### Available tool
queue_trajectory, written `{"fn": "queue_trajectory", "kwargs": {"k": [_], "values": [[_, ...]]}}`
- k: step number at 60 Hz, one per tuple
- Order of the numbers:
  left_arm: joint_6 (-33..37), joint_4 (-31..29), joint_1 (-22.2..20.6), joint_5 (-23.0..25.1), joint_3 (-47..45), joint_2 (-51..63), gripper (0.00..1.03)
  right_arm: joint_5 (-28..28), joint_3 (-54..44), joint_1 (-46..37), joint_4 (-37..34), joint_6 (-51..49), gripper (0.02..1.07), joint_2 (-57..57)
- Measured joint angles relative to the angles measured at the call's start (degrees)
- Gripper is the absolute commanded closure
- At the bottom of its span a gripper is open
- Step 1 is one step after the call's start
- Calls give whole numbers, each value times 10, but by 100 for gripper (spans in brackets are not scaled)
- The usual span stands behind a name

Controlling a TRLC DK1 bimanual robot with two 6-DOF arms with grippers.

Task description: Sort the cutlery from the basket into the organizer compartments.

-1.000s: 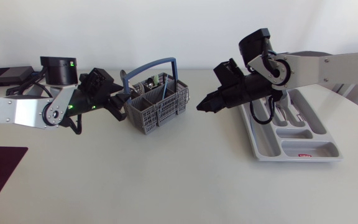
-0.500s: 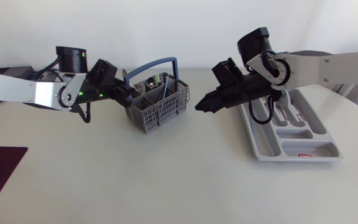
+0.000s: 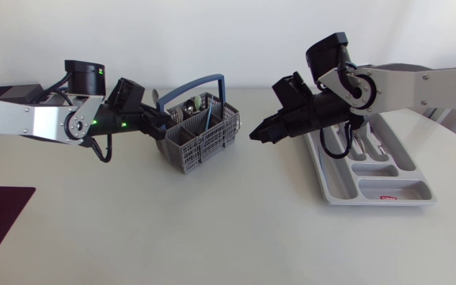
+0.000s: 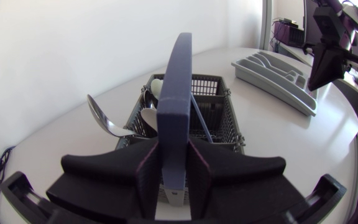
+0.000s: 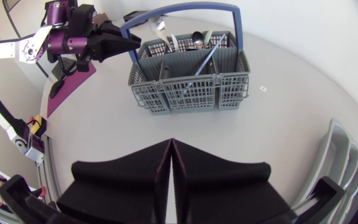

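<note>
My left end effector (image 3: 159,121) grips the basket handle (image 4: 178,81). My right end effector (image 3: 256,134) is closed and empty, with the basket (image 3: 200,138) ahead. I think it should open next and grab a spoon (image 4: 103,118).

— Basket (image 3: 204,146)?
— Grey mesh, upright on the table, blue handle (image 3: 200,79) arched overhead; spoons (image 5: 194,38) and a blue-handled piece (image 5: 205,61) standing inside.
— Organizer (image 3: 406,190)?
— Grey tray, lying flat, well apart from the basket, divided into long compartments.

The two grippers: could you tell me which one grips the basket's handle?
The left gripper: it clamps the blue handle from both sides, while the right gripper hangs shut and empty beside the basket.
</note>
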Motion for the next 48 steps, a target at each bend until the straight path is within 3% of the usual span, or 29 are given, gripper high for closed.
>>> {"fn": "queue_trajectory", "kwargs": {"k": [28,31,42,48], "values": [[12,-95,10,54,-164,-200,99,7,-42,0,0,0,101,-49],[12,-98,8,54,-181,-218,93,9,-48,0,0,-2,101,-52],[16,-121,-2,58,-200,-255,52,11,-60,0,1,-2,101,-54],[20,-128,-5,60,-200,-278,41,14,-66,0,4,-2,101,-54]]}}
